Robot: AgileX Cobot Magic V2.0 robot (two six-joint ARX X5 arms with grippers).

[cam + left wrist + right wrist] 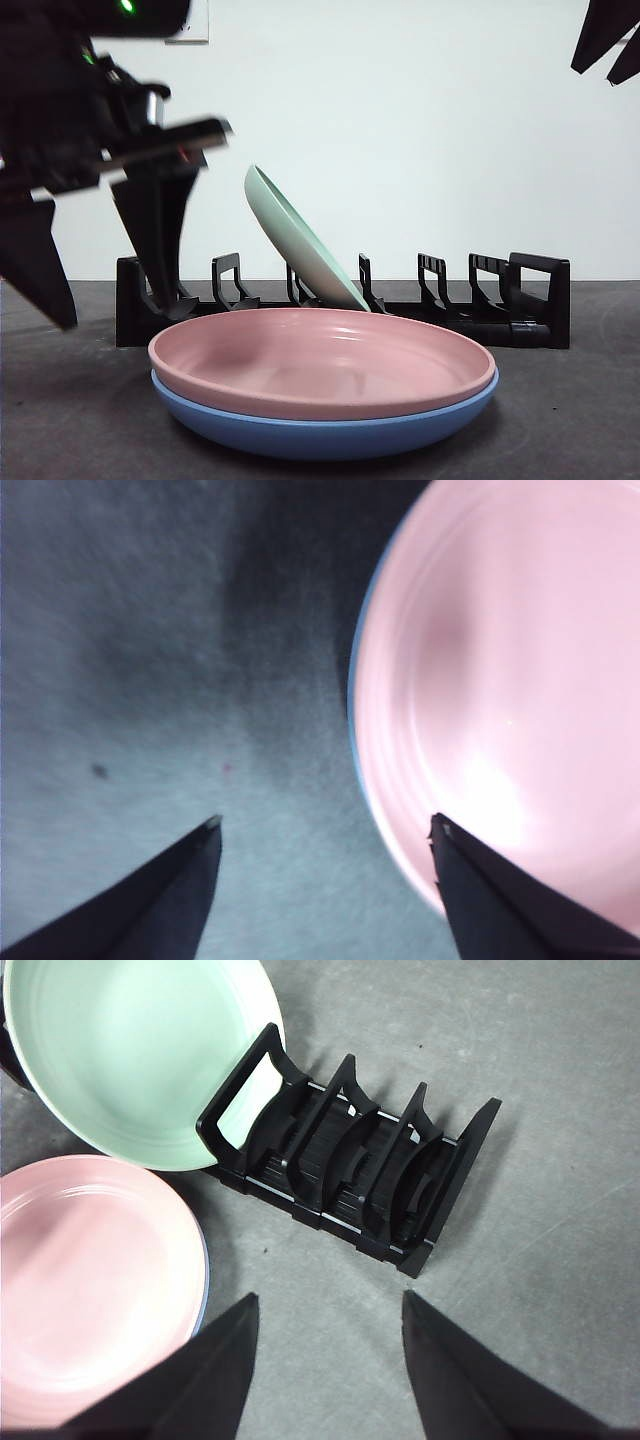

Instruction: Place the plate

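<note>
A pink plate (320, 360) lies stacked on a blue plate (320, 432) on the table in front of a black dish rack (500, 310). A pale green plate (300, 240) leans tilted in the rack's slots. My left gripper (325, 825) is open and empty, hovering above the table at the left rim of the pink plate (500, 680); it shows large and dark at the left of the front view (110, 250). My right gripper (330, 1305) is open and empty, high above the rack (350, 1170), with the green plate (130, 1050) and pink plate (90, 1280) below it.
The grey table (560, 420) runs to a white wall behind the rack. Several free slots of the rack stand to the right of the green plate. The right arm shows only as black tips (610, 40) at the top right corner of the front view.
</note>
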